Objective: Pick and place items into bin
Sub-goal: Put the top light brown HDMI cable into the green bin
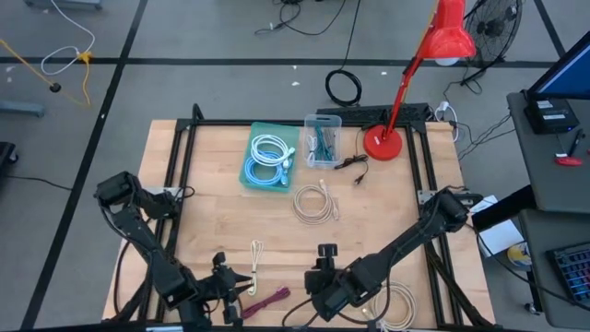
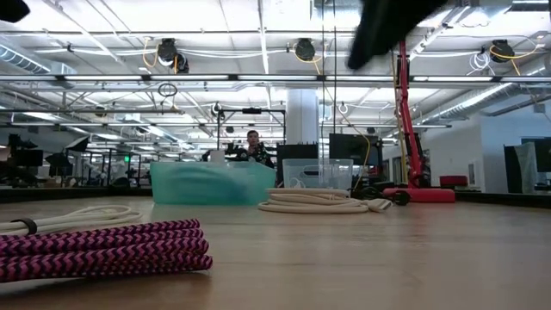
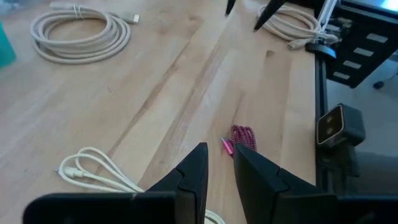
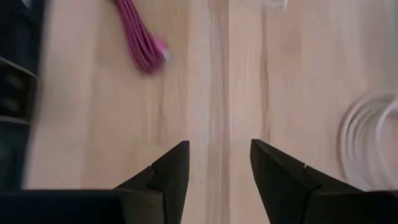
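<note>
A teal bin at the table's far middle holds a light blue and a white coil. A clear bin beside it holds small teal cords. A beige coil lies mid-table and also shows in the left wrist view. A cream cord, a maroon bundle and a white coil lie near the front edge. My left gripper hovers slightly open between the cream cord and the maroon bundle. My right gripper is open above bare wood, with the maroon bundle to one side and the white coil to the other.
A red lamp stands on its base at the far right, its black cord on the table beside it. A black frame runs along the table's edges. A person sits in the room far behind the table.
</note>
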Controlling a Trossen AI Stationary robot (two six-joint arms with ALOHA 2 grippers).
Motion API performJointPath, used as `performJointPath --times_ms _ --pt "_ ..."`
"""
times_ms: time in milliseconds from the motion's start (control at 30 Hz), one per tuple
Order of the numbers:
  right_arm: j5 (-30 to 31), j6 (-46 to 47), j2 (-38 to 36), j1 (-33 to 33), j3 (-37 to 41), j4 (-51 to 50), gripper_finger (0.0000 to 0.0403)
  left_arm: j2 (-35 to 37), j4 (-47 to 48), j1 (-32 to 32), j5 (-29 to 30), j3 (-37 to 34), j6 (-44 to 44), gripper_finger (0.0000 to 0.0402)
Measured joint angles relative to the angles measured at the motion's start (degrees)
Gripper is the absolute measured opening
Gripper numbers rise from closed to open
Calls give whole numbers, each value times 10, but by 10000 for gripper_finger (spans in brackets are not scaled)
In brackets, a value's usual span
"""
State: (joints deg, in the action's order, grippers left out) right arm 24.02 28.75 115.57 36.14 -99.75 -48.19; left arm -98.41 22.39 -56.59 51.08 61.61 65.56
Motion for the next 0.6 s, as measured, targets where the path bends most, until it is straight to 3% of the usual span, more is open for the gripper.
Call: performJointPath --times_ms 233,600 --pt "0 39 0 -6 74 14 159 0 0 11 -1 0 -26 81" --pt "10 18 0 -28 88 54 159 0 0 10 -1 0 -31 81"
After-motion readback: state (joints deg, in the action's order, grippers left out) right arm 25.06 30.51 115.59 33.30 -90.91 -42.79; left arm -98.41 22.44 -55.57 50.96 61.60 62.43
